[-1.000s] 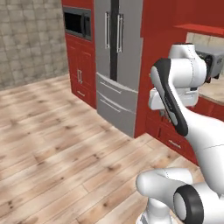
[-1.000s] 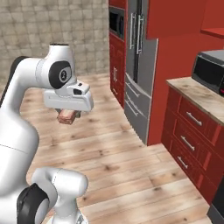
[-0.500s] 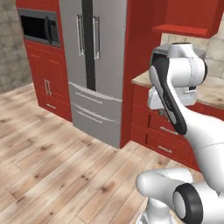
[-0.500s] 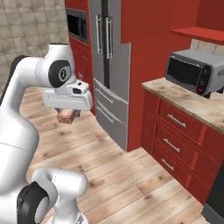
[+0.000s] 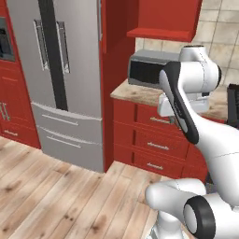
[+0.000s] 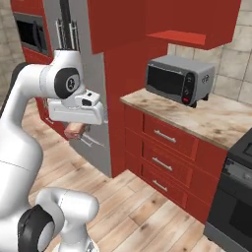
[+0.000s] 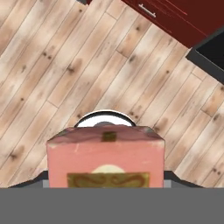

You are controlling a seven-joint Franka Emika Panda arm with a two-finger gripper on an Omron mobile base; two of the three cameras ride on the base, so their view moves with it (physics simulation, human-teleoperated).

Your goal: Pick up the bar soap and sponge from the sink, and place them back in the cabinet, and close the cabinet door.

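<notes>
**Soap in hand, out over the floor**

The gripper [image 6: 75, 132] hangs below the white wrist, well above the wooden floor [image 7: 65, 57], and its jaws are closed on the bar soap [image 7: 105, 158], a pinkish-brown block with a gold mark on its face. From the right base view the soap [image 6: 74, 130] peeks out under the hand as a small pinkish lump; its edges are hard to make out there. Ahead stands the grey toaster oven [image 6: 179, 79] on the stone counter [image 6: 216, 120], above red drawers [image 6: 165, 150]. The tall grey fridge [image 5: 56, 79] is to the left. A red wall cabinet [image 6: 197, 22] hangs over the oven.
</notes>
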